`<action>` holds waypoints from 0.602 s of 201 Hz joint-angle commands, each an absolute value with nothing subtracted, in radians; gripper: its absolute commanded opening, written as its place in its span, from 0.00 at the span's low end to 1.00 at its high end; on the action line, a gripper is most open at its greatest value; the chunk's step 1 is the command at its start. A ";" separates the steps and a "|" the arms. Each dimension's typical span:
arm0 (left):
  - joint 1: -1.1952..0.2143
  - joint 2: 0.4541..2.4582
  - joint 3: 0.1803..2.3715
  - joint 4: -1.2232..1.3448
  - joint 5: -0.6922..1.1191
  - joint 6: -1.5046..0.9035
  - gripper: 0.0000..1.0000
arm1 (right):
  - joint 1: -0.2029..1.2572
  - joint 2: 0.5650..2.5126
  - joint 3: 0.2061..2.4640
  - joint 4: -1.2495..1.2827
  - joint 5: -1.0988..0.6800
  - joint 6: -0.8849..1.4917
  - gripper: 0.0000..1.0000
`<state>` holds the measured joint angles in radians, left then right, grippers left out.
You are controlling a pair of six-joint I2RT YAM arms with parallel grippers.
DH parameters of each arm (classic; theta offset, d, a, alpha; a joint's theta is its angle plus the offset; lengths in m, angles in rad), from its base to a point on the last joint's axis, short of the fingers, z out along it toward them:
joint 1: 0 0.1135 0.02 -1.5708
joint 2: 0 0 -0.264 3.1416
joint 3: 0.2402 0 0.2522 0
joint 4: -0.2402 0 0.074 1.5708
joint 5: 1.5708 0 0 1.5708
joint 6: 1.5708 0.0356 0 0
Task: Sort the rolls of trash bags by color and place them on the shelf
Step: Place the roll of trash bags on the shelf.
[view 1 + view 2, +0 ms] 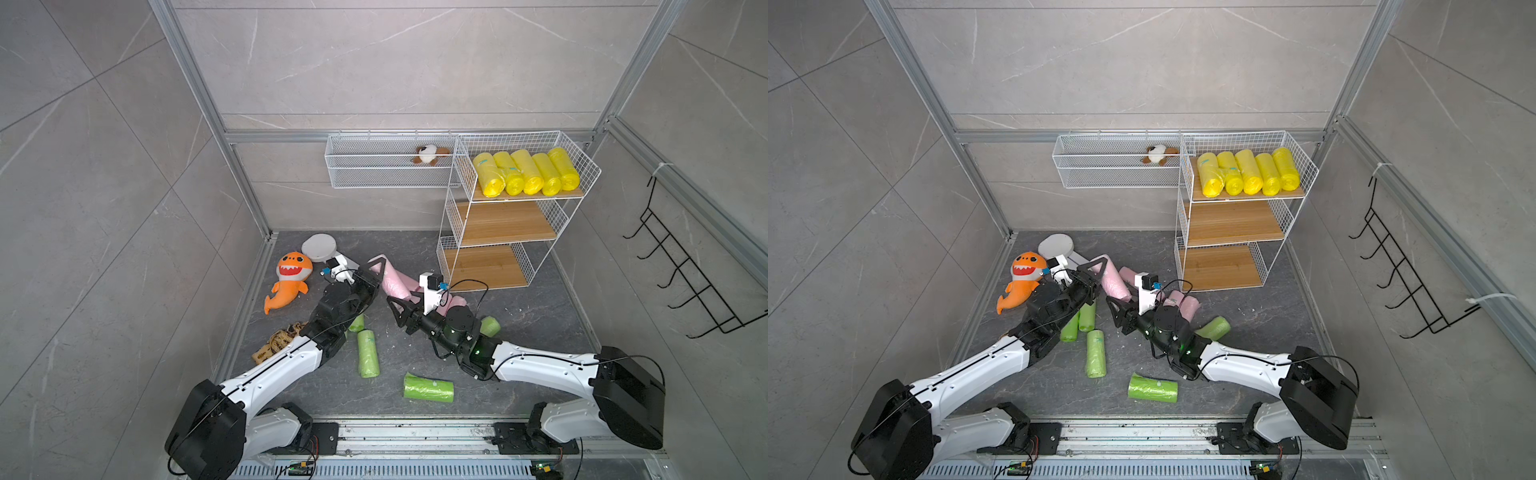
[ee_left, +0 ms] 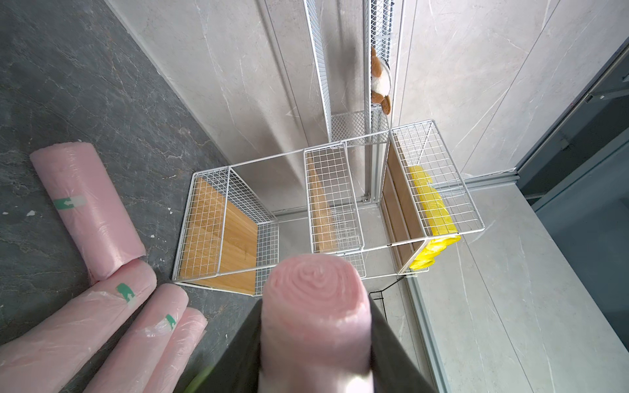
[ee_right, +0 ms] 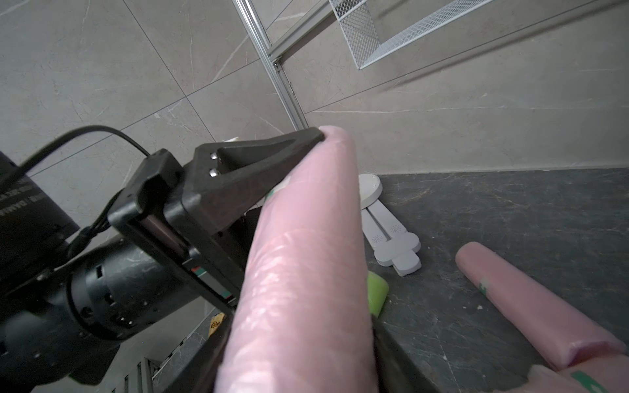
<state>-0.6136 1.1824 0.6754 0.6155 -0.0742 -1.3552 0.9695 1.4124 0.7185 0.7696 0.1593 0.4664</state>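
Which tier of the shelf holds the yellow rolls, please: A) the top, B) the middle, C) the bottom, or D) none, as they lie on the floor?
A: in both top views the yellow rolls lie side by side on the top board of the shelf.

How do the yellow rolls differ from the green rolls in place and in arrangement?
The yellow rolls lie on the top tier of the shelf; the green rolls lie on the floor. The yellow rolls are packed side by side, all pointing one way; the green rolls are scattered, pointing different ways. Both are soft plastic cylinders, five of each.
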 commanded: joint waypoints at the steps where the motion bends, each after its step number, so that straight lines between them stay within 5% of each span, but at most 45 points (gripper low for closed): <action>1: -0.618 1.164 0.674 0.719 -0.058 -1.373 0.34 | 0.977 1.423 0.751 0.828 0.191 0.435 0.58; 65: -0.617 1.167 0.666 0.731 -0.054 -1.384 0.34 | 0.976 1.424 0.753 0.829 0.224 0.408 0.65; 121: -0.617 1.166 0.662 0.736 -0.049 -1.383 0.37 | 0.976 1.422 0.758 0.813 0.209 0.405 0.39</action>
